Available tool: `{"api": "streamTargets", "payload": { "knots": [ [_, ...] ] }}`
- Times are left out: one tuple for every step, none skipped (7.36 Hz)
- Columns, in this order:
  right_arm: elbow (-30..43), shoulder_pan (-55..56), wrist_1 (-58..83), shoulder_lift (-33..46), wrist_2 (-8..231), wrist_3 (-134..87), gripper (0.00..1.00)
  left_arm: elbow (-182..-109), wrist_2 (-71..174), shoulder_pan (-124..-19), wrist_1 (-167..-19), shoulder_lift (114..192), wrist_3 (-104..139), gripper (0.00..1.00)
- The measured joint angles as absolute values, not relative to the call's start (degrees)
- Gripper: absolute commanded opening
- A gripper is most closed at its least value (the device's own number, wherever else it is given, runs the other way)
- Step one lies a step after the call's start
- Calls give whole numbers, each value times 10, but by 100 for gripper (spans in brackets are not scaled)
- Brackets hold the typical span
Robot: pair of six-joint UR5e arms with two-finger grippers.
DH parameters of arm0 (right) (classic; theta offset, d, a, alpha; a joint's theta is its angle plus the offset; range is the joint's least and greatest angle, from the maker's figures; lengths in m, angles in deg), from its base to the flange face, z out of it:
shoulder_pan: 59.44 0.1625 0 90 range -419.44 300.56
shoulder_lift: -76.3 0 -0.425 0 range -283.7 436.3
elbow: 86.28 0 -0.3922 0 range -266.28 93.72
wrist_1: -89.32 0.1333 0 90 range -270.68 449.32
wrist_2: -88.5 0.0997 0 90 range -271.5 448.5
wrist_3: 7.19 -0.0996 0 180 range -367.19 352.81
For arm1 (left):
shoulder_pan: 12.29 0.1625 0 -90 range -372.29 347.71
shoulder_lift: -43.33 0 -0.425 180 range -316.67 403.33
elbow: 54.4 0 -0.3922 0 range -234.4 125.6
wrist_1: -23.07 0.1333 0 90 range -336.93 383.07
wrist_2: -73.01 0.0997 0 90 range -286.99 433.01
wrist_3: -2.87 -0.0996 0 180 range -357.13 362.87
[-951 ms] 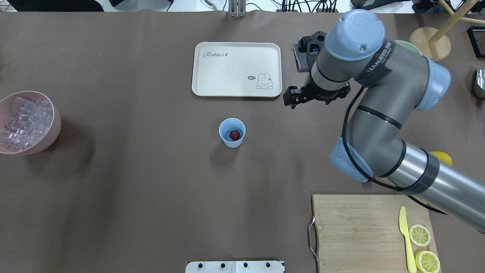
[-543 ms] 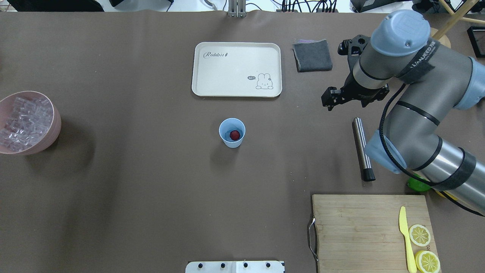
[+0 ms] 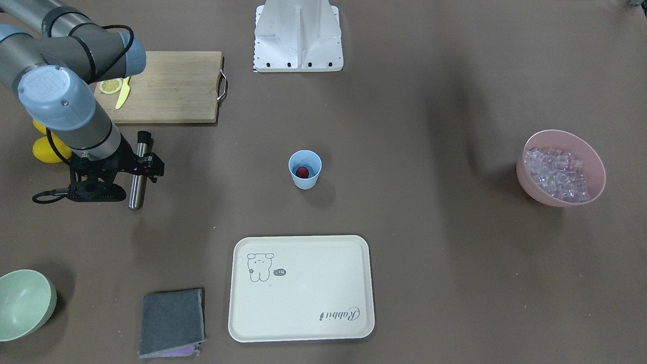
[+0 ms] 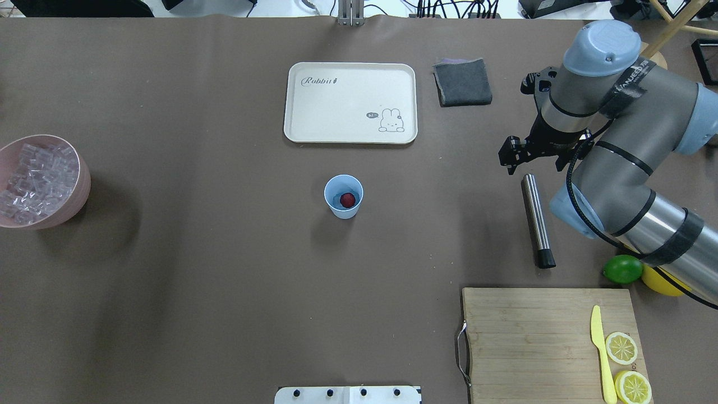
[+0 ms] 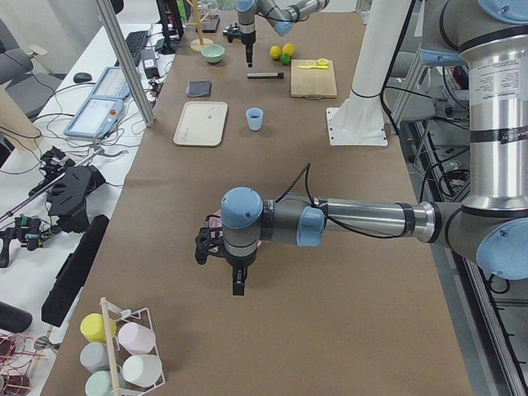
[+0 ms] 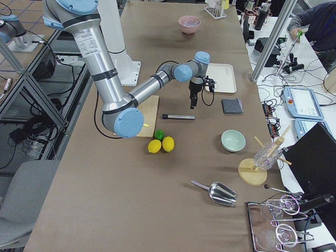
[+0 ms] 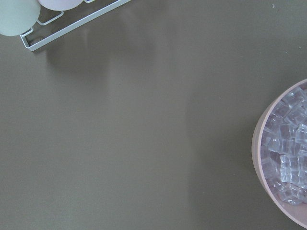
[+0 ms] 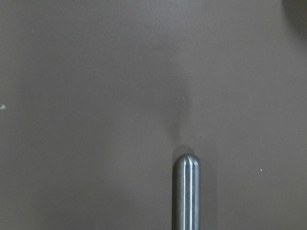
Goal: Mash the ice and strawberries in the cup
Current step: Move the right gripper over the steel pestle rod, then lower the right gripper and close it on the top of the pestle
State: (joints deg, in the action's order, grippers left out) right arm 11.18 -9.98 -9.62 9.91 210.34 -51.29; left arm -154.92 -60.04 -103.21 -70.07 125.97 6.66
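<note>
The light-blue cup [image 4: 332, 203] stands upright mid-table with the red strawberry [image 4: 348, 199] lying inside it; the front view shows the cup [image 3: 306, 182] and strawberry [image 3: 302, 172] too. Ice [image 4: 35, 179] fills a pink bowl [image 4: 84, 188] at the far left, and the ice [image 7: 290, 153] also shows in the left wrist view. My right gripper [image 4: 507, 160] hangs open and empty, pointing down over the far end of a steel rod [image 4: 535, 221]. The left gripper [image 5: 238, 285] hovers beside the pink bowl; I cannot tell whether it is open or shut.
A cream tray [image 4: 350, 101] and grey cloth [image 4: 463, 82] lie beyond the cup. A cutting board [image 4: 527, 336] with lemon slices and a yellow knife sits front right, a lime [image 4: 622, 269] beside it. A pale green bowl [image 3: 25, 303] stands far right.
The right arm has swung to the right, from beside the tray to over the steel rod's far end, uncovering the cloth, rod and lime. Cup and strawberry have not moved.
</note>
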Motion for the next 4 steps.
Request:
{"api": "streamTargets", "payload": {
  "knots": [
    [93, -97, -91, 97, 2125, -510, 100, -1549, -599, -1032, -701, 1259, 66, 99],
    [82, -94, -89, 93, 2145, -509, 99, -1549, -598, -1032, -701, 1258, 66, 100],
    [73, -93, -87, 88, 2157, -510, 99, -1550, -597, -1032, -701, 1257, 66, 99],
    [64, -93, -83, 83, 2164, -510, 99, -1550, -596, -1032, -701, 1256, 66, 99]
  ]
}}
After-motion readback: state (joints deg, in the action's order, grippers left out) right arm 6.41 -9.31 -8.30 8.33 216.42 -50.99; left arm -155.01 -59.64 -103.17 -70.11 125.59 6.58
